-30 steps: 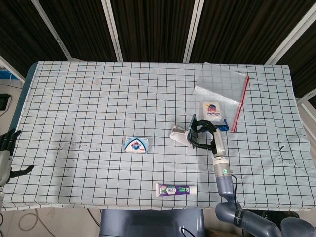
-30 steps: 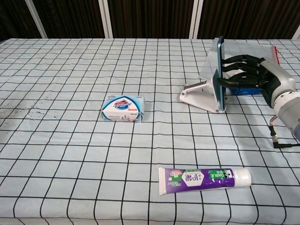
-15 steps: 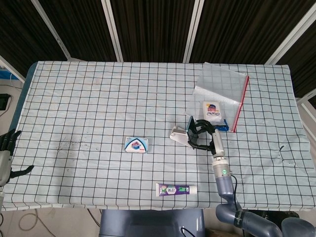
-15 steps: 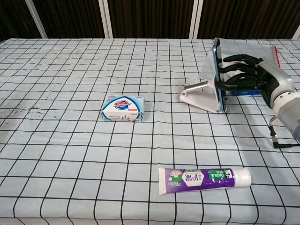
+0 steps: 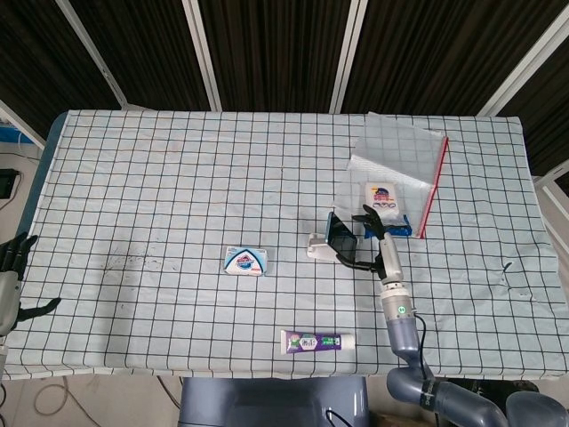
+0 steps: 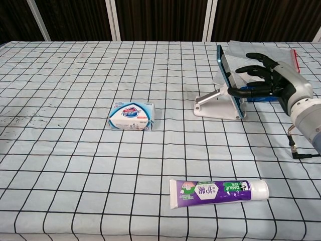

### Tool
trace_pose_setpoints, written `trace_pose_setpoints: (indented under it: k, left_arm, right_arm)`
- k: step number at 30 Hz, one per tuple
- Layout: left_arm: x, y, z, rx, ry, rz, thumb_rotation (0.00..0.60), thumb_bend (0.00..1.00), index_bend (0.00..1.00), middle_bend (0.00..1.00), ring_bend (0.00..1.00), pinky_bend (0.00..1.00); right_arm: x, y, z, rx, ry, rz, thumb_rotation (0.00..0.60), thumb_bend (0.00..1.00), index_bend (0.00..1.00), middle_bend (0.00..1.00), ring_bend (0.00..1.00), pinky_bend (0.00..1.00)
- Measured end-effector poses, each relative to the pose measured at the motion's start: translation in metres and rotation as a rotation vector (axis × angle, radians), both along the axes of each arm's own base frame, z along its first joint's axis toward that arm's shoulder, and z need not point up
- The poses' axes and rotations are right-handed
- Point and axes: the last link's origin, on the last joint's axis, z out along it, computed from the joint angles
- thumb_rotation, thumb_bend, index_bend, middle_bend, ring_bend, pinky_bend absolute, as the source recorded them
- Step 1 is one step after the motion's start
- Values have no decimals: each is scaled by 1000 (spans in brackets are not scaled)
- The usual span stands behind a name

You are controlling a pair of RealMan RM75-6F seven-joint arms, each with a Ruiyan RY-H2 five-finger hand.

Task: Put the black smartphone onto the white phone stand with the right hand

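**A:** ok so the black smartphone [image 6: 229, 80] is on the white phone stand [image 6: 216, 106] rn, leaning back, bottom edge down by the stand's base. Right hand [image 6: 268, 80] sits just in front of it w/ fingers [image 6: 249, 69] fanned out toward the screen of the phone. Imo it's propping it more than gripping, but can't tell for sure.

**B:** yeah, I'd call it barely holding. Best way to do this step: keep the fingertips light on the screen, make sure the bottom edge is really seated against the lip, then let go straight backward, away from the phone. Any sideways drag and it tips w/ the stand.

**A:** agreed. Stuff I can't make out tho: the lip itself, the phone hides it in chest view and head view is too small. Also the thumb, no idea if it's wrapped round the front edge.

**B:** same. Behind the hand there's a clear zip bag [image 5: 397, 169] w/ a card or smth inside, partly blocked by the fingers. Left hand [image 5: 11, 271] is way off at the left table edge, cut off by the frame; fingers look apart, holding nothing afaict.

**A:** soap box [image 6: 132, 115] and toothpaste tube [image 6: 218, 192] are well apart from the hand, no prob there.
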Motion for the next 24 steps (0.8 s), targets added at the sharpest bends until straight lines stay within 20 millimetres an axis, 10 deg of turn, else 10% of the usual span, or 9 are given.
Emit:
trace_pose_setpoints:
  k: [24]
  left_arm:
    - [1,-3,2,8,4,-20,600,0,0,0,0,0]
  right_arm:
    - [-16,33,42,-1,201,10,600,0,0,88,0,144]
